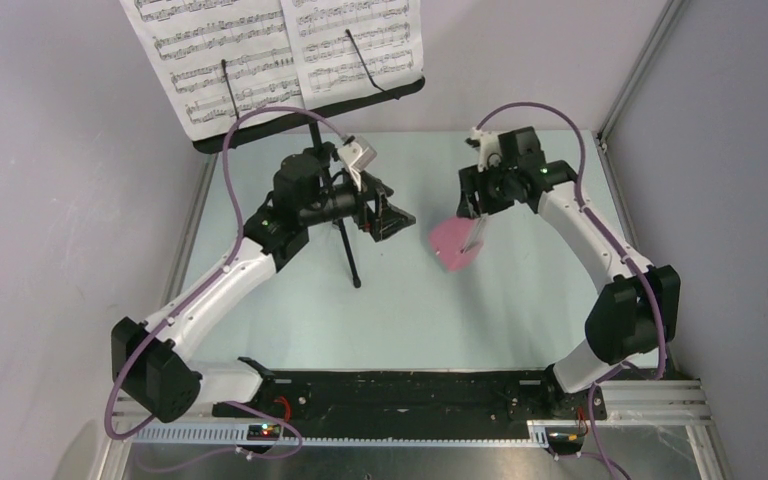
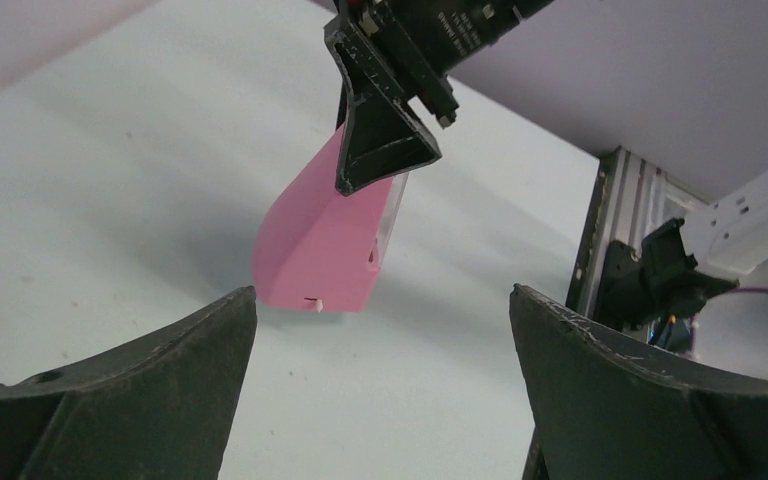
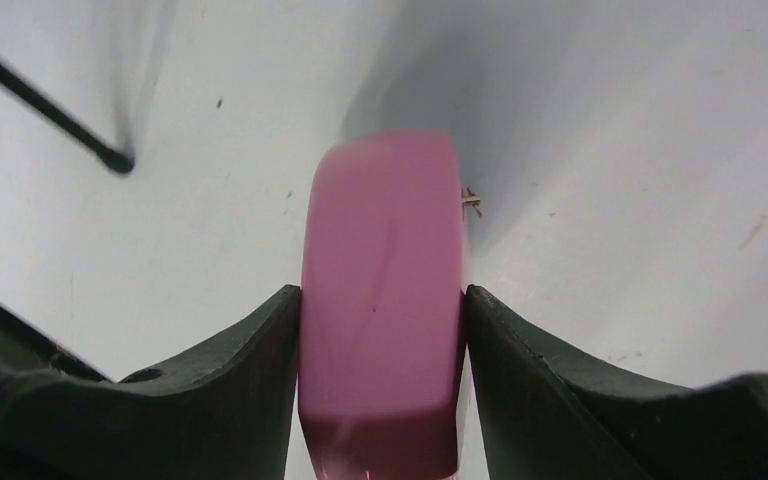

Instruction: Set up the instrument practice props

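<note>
The black music stand (image 1: pixel 352 250) stands at the back left, its desk holding two white sheet-music pages (image 1: pixel 280 50). My right gripper (image 1: pixel 472 222) is shut on the pink metronome (image 1: pixel 454 245), gripping its two sides; in the right wrist view the metronome (image 3: pixel 382 300) fills the gap between the fingers. It hangs tilted just above the table in the left wrist view (image 2: pixel 325 235). My left gripper (image 1: pixel 392 215) is open and empty, beside the stand's pole, facing the metronome; its jaws stand wide apart in the left wrist view (image 2: pixel 380 320).
A stand leg's foot (image 3: pixel 115 158) rests on the table left of the metronome. An aluminium frame post (image 2: pixel 615 230) marks the right side. Purple walls enclose the pale table (image 1: pixel 410 320).
</note>
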You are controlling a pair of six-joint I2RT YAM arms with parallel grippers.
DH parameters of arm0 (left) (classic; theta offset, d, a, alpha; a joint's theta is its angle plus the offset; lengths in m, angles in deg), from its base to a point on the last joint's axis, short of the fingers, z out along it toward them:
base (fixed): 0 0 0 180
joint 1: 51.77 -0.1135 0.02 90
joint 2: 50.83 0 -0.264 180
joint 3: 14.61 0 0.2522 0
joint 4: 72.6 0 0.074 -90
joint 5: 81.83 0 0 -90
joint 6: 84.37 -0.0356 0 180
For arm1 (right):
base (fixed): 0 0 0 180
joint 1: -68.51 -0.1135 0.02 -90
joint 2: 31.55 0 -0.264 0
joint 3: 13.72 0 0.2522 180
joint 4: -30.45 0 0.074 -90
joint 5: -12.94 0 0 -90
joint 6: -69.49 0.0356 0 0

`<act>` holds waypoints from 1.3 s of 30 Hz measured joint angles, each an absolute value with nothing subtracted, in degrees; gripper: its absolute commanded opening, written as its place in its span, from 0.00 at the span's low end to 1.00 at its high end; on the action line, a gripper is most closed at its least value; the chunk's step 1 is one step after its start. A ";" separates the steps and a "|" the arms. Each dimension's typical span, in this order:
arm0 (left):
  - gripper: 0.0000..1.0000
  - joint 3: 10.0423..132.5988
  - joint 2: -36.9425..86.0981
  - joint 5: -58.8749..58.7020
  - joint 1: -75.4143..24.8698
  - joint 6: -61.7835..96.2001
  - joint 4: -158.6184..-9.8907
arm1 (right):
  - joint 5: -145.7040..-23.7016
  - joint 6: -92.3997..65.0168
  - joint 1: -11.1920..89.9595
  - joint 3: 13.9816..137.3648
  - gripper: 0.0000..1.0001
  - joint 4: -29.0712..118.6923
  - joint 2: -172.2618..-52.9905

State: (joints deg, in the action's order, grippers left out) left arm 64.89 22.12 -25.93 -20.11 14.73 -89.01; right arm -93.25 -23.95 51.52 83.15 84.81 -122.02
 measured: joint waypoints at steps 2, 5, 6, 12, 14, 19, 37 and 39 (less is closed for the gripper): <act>1.00 62.88 22.01 -26.63 -20.11 14.08 -89.08 | -93.38 -25.81 49.07 83.15 0.00 86.56 -122.02; 1.00 60.32 22.01 -27.40 -20.11 13.20 -89.45 | -92.83 -28.34 45.07 83.17 0.00 89.05 -122.09; 1.00 59.51 21.90 -27.79 -20.11 13.03 -89.54 | -92.37 -29.06 43.69 83.24 0.00 89.86 -122.26; 1.00 56.56 18.75 -28.25 -20.11 11.65 -90.52 | -88.39 -32.21 36.85 85.16 0.27 91.76 -125.87; 1.00 56.54 17.25 -28.18 -20.11 11.15 -90.54 | -86.80 -32.58 35.23 86.14 0.46 91.74 -127.14; 1.00 56.54 15.15 -27.99 -20.11 10.12 -90.54 | -85.58 -32.67 34.14 85.90 0.71 90.61 -127.27; 1.00 56.89 16.72 -28.01 -20.11 9.73 -90.96 | -90.60 -27.55 36.26 58.98 0.76 61.82 -108.54; 1.00 57.30 17.20 -28.03 -20.11 9.77 -91.27 | -90.30 -26.86 35.89 55.39 0.70 57.25 -105.67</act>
State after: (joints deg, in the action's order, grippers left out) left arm 57.30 17.20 -28.03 -20.11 9.77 -91.27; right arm -90.30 -26.86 35.89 55.39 57.25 -105.67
